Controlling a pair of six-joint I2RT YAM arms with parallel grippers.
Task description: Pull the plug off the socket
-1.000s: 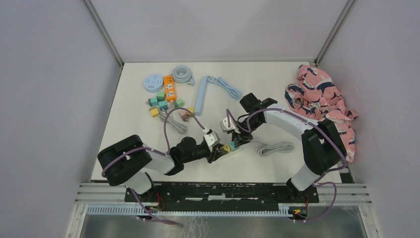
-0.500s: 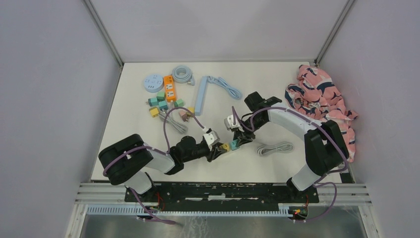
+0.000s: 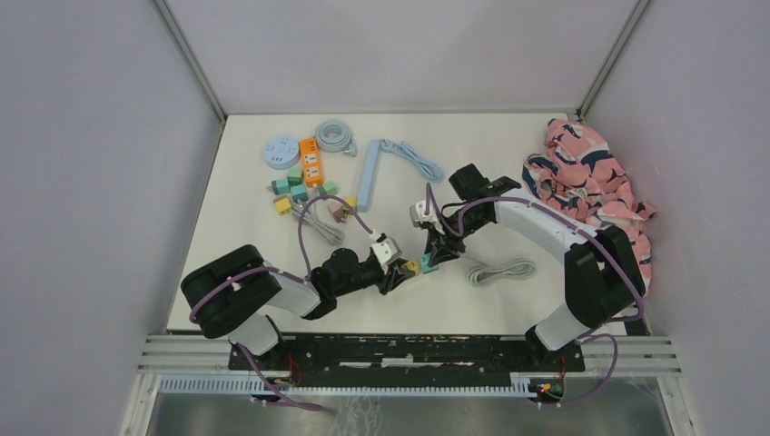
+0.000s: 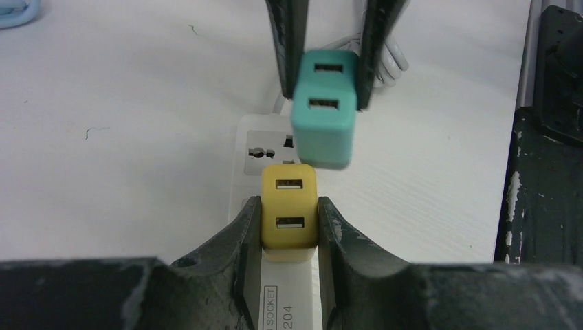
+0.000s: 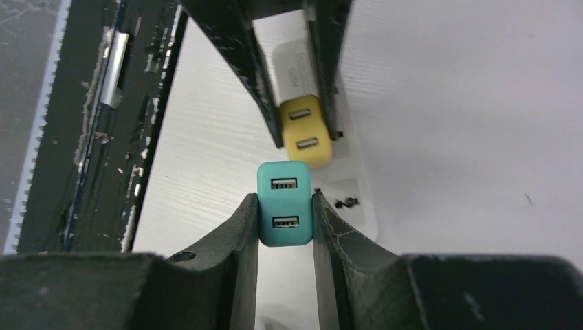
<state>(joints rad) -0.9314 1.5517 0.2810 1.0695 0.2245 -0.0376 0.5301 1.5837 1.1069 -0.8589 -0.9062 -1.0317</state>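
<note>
Two grippers work your table, each closed on a cube plug. Entries run from frame left to frame right in the overhead view.

1. Upper left: round socket puck (image 3: pixel 279 152), pale blue, with the orange power strip (image 3: pixel 311 162) just beside it. A loose cluster of small cubes (image 3: pixel 292 188) in teal, green and yellow lies below. Any lettering is too small for you to read.
2. Upper centre: coiled cable (image 3: pixel 334 136), grey-blue. Right of it lies the long pale-blue strip (image 3: pixel 368 174), its cord trailing right.
3. Centre: your left gripper (image 3: pixel 402 272), jaws clamped on the yellow plug (image 4: pixel 289 216). Its wrist view shows that plug seated on the white power strip (image 4: pixel 265 148), two USB slots facing the lens. The strip's label at the bottom edge reads "SOCKET" and "204"; the rest is cut off.
4. Just right of it: your right gripper (image 3: pixel 434 254), jaws clamped on the teal plug (image 5: pixel 284 213), two USB slots facing the lens. This plug sits nearer the camera than the yellow one and looks raised off the strip. An uncovered outlet (image 5: pixel 347 201) shows beside it. The prongs are hidden, so you cannot tell how far clear it is.
5. Lower right of centre: bundled grey cable (image 3: pixel 502 271), lying flat.
6. Far right: pink patterned cloth (image 3: pixel 595 186), heaped at the table's edge.
</note>
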